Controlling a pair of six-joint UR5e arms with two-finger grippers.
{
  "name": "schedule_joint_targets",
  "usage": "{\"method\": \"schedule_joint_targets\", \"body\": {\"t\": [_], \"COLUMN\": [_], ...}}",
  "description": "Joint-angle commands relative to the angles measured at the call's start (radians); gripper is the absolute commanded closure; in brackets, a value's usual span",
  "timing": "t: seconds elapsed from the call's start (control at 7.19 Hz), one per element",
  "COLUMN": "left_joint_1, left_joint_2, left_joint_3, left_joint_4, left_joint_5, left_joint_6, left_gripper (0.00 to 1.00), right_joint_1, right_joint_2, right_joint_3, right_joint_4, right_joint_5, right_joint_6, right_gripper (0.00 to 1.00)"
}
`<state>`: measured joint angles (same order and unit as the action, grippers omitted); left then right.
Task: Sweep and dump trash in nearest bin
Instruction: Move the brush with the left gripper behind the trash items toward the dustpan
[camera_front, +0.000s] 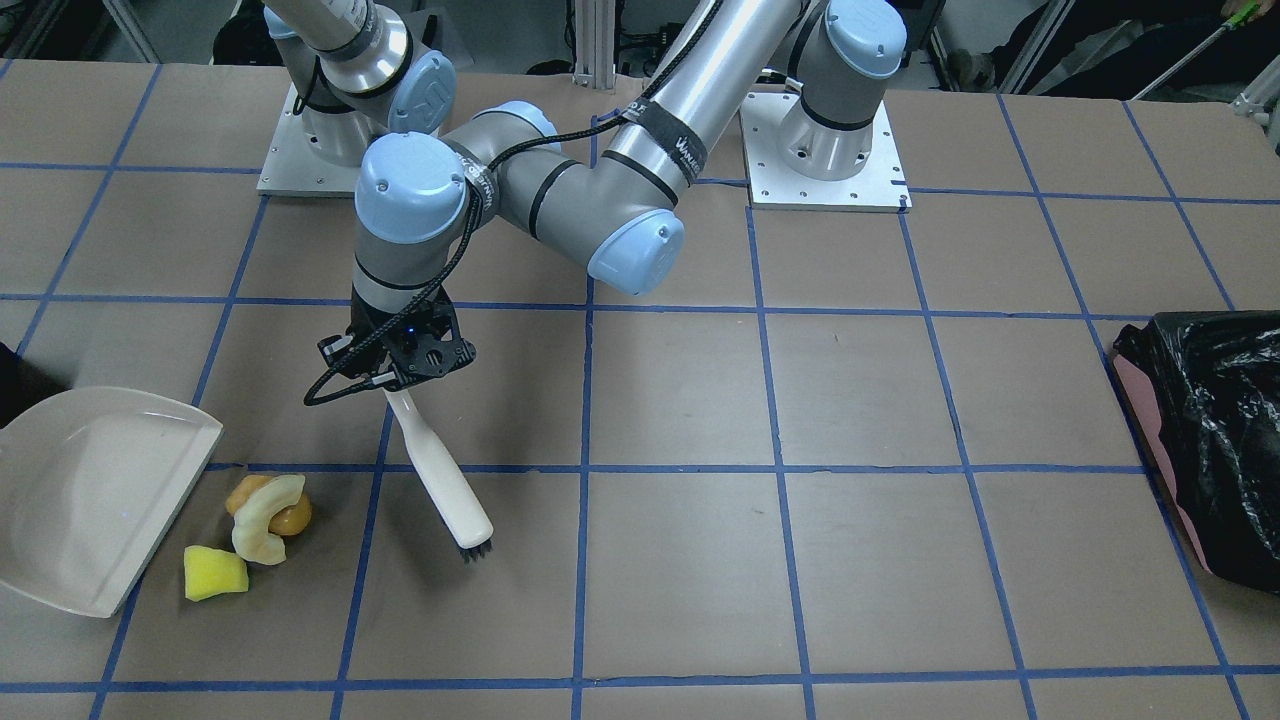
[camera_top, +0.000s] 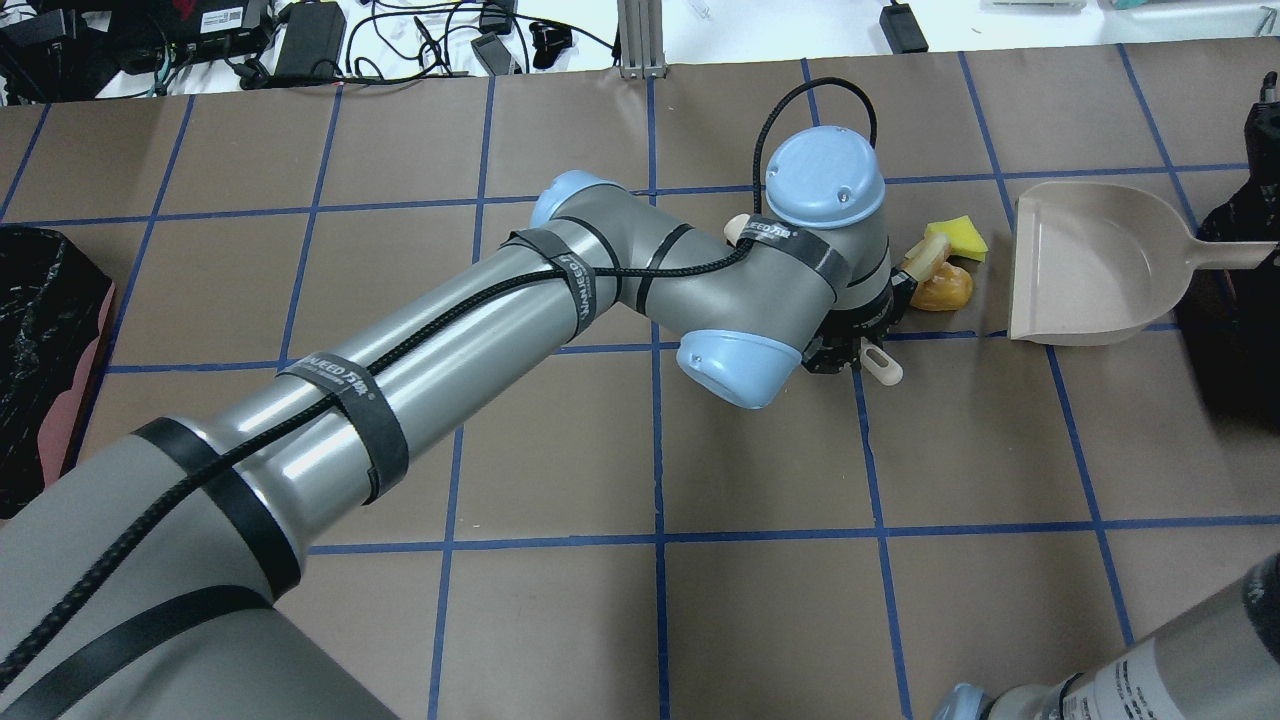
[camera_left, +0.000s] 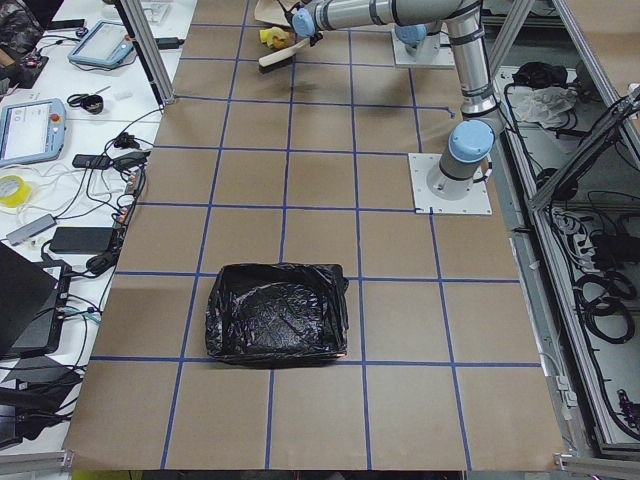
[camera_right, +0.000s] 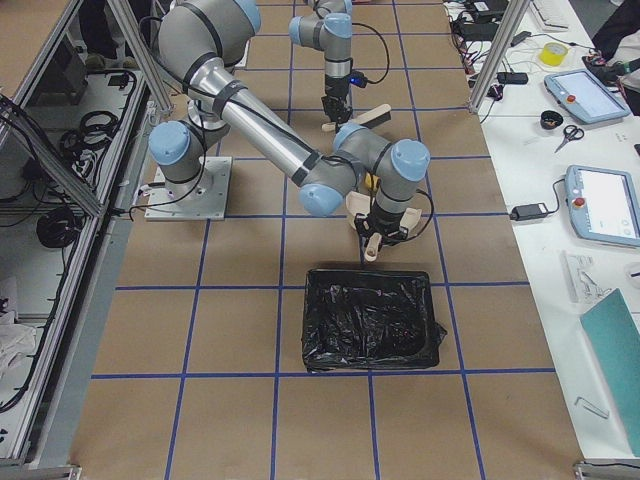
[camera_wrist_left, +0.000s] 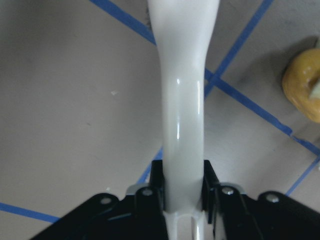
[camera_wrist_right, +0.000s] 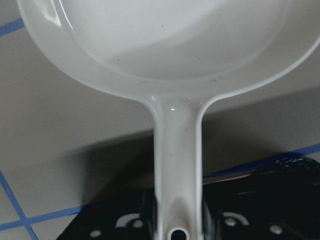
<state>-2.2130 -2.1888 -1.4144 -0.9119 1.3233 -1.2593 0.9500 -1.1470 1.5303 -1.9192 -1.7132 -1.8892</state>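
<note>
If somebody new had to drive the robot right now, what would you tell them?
Left gripper: shut on the white plastic brush.
Right gripper: shut on the beige plastic dustpan by its handle.
Yellow sponge chunk, pale melon-rind slice and orange-brown ball lie between brush and dustpan.
Done: both tools grasped.
Left: sweep all three into the empty pan, then dump in the black bin across the table.

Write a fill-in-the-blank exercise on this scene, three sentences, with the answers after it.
The left gripper grips the brush by its ____.
The right gripper holds the empty ____.
____ pieces of trash lie between the two tools.
Missing words: handle; dustpan; three.
</note>
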Motion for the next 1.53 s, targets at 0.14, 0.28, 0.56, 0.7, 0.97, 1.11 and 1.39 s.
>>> {"method": "schedule_joint_targets", "body": {"t": [0.14, 0.28, 0.56, 0.7, 0.97, 1.11, 1.39], "left_joint_1": [-0.042, -0.048, -0.054, -0.054, -0.065, -0.080, -0.108], "left_joint_2": [-0.037, -0.035, -0.037, -0.040, -0.071, -0.089, -0.126], "left_joint_3": [0.040, 0.045, 0.046, 0.055, 0.116, 0.136, 0.152], "left_joint_4": [0.001, 0.001, 0.002, 0.004, 0.002, 0.004, 0.008], "left_joint_5": [0.000, -0.001, -0.001, -0.001, 0.000, 0.000, 0.008], "left_joint_6": [-0.086, -0.103, -0.103, -0.101, -0.123, -0.135, -0.147], "left_gripper": [1.00, 1.00, 1.00, 1.00, 1.00, 1.00, 1.00], "right_joint_1": [0.001, 0.001, -0.003, -0.004, -0.002, 0.000, 0.004], "right_joint_2": [0.016, 0.033, 0.076, 0.076, 0.069, 0.070, 0.069], "right_joint_3": [0.016, 0.014, 0.007, 0.007, 0.008, 0.014, 0.017], "right_joint_4": [-0.020, -0.097, -0.149, -0.146, -0.141, -0.141, -0.138], "right_joint_5": [0.004, 0.006, 0.007, 0.009, 0.010, 0.012, 0.012], "right_joint_6": [-0.141, -0.213, -0.238, -0.238, -0.225, -0.222, -0.211], "right_gripper": [0.76, 0.76, 0.76, 0.76, 0.76, 0.76, 0.76]}}
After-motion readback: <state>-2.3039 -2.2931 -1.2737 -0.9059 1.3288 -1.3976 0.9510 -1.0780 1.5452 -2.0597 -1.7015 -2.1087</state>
